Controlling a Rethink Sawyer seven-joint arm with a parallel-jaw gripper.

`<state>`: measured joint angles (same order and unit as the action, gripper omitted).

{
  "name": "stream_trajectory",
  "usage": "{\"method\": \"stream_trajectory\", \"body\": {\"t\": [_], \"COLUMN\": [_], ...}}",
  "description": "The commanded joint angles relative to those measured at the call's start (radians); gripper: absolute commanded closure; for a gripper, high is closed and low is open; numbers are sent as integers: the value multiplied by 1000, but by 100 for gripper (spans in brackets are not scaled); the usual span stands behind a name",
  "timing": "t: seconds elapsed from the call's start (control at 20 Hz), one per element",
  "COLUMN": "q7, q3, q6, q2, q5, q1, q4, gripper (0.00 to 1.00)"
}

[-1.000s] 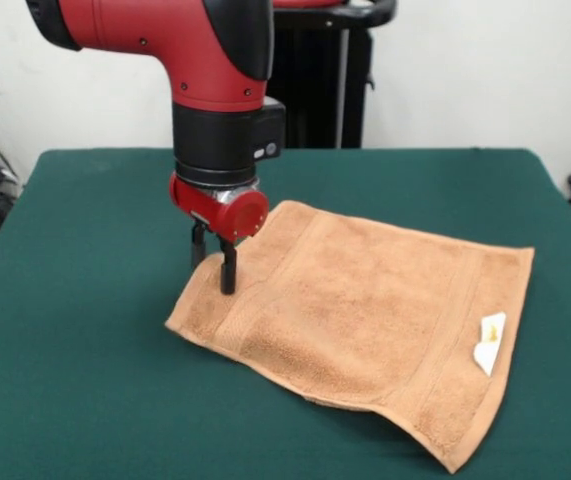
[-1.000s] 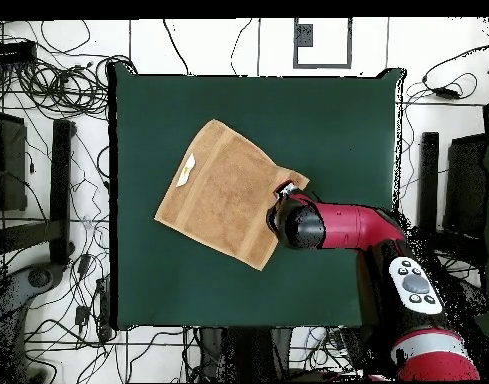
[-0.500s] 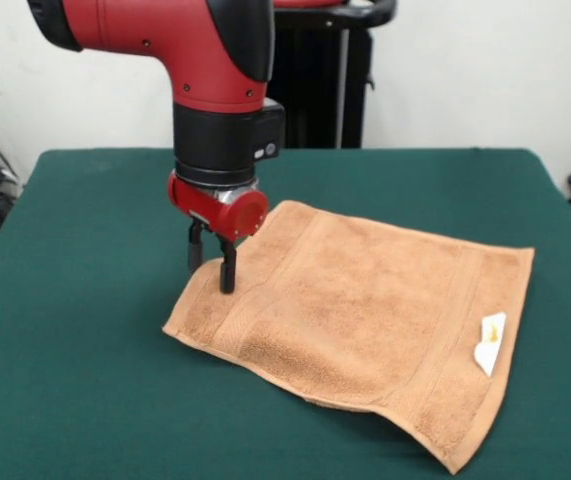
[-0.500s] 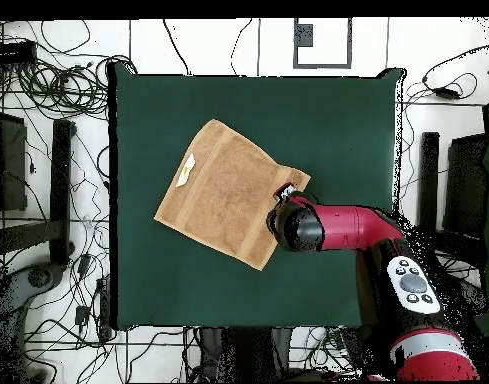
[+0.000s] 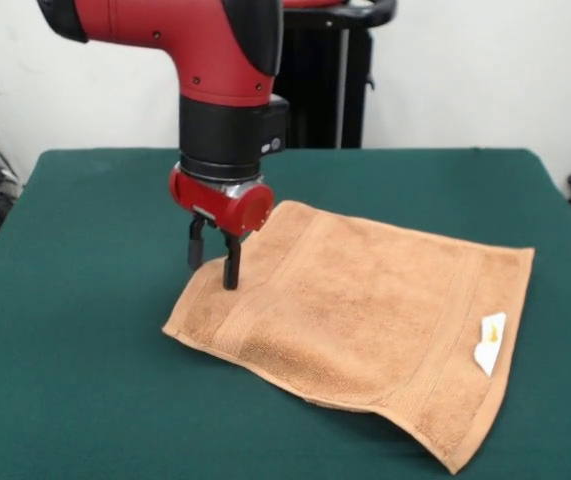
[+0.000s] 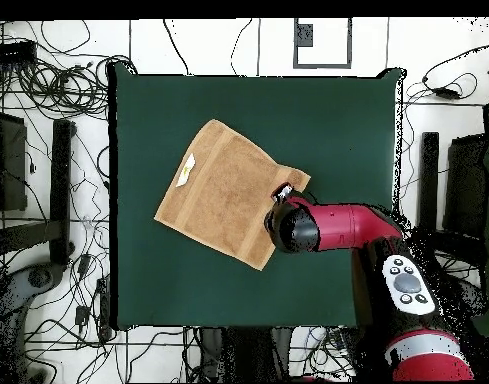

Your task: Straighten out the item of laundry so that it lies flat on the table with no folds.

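The item of laundry, an orange-tan towel with border bands, lies spread on the green table, turned at an angle. Its white label sits near the right edge. The front edge shows a slight ripple and lifted rim. My gripper hangs just above the towel's left edge, open, with nothing between its black fingers. In the overhead view the towel is near the table's middle, and the red arm covers most of the gripper at the towel's right corner.
Beyond the table edges, cables and stands crowd the floor. A black stand rises behind the table. Wide green cloth surrounds the towel on all sides.
The gripper has hardly moved from the towel's left edge. The towel's left corner has slid a touch outward and lies low.
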<state>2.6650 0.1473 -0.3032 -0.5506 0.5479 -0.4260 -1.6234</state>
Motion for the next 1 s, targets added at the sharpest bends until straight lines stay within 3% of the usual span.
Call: {"method": "stream_trajectory", "body": {"t": [0.05, 0.2, 0.4, 1.0], "q7": [-140, -165, -160, -137], "q3": [68, 101, 108, 116], "q6": [-147, -257, -341, -352], "q2": [-47, -92, -83, -61], "q5": [7, -54, -87, -92], "q1": [46, 33, 35, 26], "q4": [34, 57, 130, 186], "gripper": [0, 0, 0, 0]}}
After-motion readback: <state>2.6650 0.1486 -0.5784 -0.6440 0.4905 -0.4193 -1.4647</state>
